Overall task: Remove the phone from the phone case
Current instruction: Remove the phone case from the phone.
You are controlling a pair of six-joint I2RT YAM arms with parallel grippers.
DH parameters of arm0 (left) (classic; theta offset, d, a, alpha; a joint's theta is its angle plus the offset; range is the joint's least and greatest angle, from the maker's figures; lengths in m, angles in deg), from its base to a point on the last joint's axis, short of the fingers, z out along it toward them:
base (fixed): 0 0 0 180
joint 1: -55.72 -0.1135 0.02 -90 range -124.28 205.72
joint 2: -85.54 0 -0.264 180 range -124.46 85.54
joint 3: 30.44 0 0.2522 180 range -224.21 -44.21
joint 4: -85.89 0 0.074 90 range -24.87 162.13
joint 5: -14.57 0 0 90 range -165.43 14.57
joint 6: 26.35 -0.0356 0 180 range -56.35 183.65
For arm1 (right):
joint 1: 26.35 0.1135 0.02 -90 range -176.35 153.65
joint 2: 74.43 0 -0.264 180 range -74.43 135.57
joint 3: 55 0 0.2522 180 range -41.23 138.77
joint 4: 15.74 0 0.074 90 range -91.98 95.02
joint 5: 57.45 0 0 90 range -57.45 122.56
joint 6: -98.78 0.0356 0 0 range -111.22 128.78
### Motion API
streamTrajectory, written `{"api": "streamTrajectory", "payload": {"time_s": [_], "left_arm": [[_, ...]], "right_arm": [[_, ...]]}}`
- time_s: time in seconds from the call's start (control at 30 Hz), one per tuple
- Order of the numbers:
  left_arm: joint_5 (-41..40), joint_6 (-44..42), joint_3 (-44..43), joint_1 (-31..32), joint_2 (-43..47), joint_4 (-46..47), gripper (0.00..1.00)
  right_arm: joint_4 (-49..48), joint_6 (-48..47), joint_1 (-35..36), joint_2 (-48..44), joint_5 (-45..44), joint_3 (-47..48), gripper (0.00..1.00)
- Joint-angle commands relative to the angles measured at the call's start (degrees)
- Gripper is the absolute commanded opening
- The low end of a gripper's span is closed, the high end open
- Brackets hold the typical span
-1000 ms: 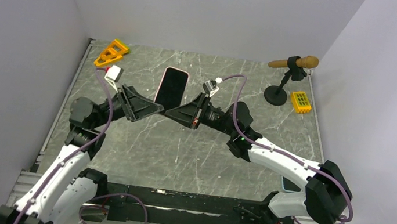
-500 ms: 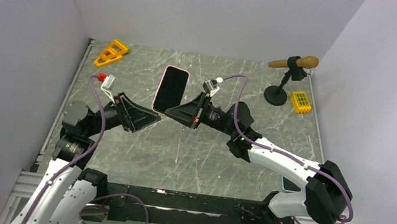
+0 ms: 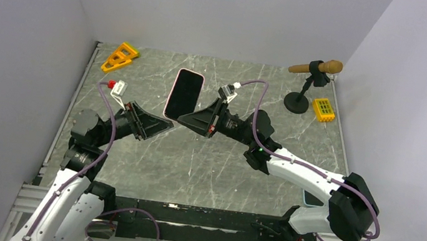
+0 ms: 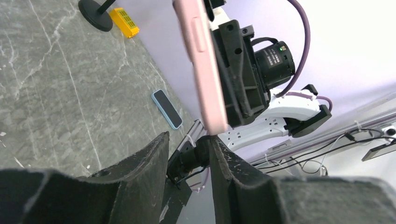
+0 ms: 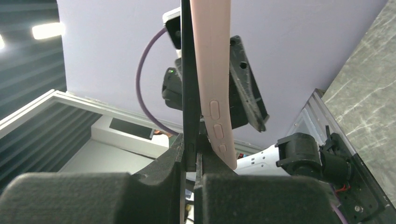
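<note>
**Item 1, one off.** Black-fronted phone (image 3: 185,93) seated in a pink rubbery phone case (image 4: 205,70). It is held clear of the grey marbled table (image 3: 192,162), over its far middle, screen facing up toward the overhead camera.

**Item 2, two off.** Black two-finger grippers.
- Right gripper (image 3: 182,120): fingers pressed together on the lower end of the phone in its case.
- Left gripper (image 3: 166,125): fingers parted with a narrow gap and nothing between them. It sits just beside the case's lower corner, apart from it.

**Item 3, one off.** Second phone with a dark face in a light blue case (image 4: 166,108). It lies flat on the table near the right arm's base.

**Item 4, one each, at the far edge of the table.**
- Orange plastic triangular frame (image 3: 119,57), left corner.
- Brown wooden cylinder clamped on a black round-footed stand (image 3: 316,67), right corner.
- Small yellow gridded block (image 3: 323,109), just beside the stand's foot.

All three are well apart from the held phone. A purple cable loops over each arm.

**Views.**
- The overhead view alone shows the screen face and all the corner items.
- The left wrist view alone shows the blue-cased phone whole, and also the pink case's outer edge with one long side button.
- The right wrist view shows the held phone edge-on: a dark slab against the pink wall, with three buttons. I cannot tell there whether the slab has begun to part from the case.
</note>
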State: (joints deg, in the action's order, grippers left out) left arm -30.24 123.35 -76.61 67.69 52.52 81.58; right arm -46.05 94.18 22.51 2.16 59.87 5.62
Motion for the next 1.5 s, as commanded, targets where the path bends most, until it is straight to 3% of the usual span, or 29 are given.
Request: {"api": "streamTrajectory", "payload": {"time_s": [0.0,0.2,0.47,0.67,0.8,0.9,1.07,1.17,1.33,1.47], "left_arm": [[-1.12,3.19,0.81,-0.28,-0.46,4.23,0.40],[-1.22,5.13,1.41,-0.28,-1.11,7.39,0.42],[-0.58,6.42,3.06,-0.28,0.17,9.13,0.68],[0.66,8.06,3.29,-0.28,-0.33,12.42,0.74],[-0.22,7.54,3.76,-0.28,0.63,10.95,0.86],[-1.05,8.07,3.96,-0.28,0.27,10.97,0.85],[-0.98,9.77,4.27,-0.28,-1.72,13.87,0.70],[-1.65,10.50,4.53,-0.33,-2.04,14.71,0.71],[-2.71,11.15,4.20,-0.29,-2.68,14.53,0.82],[-4.48,10.96,4.11,-0.28,-2.47,12.53,0.79]], "right_arm": [[-10.17,1.52,0.52,-1.61,-0.93,2.06,0.00],[-10.65,1.66,0.83,-1.21,-0.86,1.91,0.00],[-11.68,2.17,0.86,-0.22,-1.41,1.69,0.00],[-12.53,2.91,0.80,0.53,-2.17,1.27,0.00],[-12.89,2.93,0.80,0.76,-2.41,1.21,0.00],[-13.84,3.45,1.09,0.86,-2.54,0.77,0.00],[-14.12,3.48,1.40,0.77,-2.52,0.76,0.00],[-13.50,3.04,1.75,0.81,-2.42,1.10,0.00],[-14.38,3.23,2.33,1.63,-2.25,1.05,0.00],[-14.69,3.14,2.73,2.11,-2.16,1.30,0.00]]}}
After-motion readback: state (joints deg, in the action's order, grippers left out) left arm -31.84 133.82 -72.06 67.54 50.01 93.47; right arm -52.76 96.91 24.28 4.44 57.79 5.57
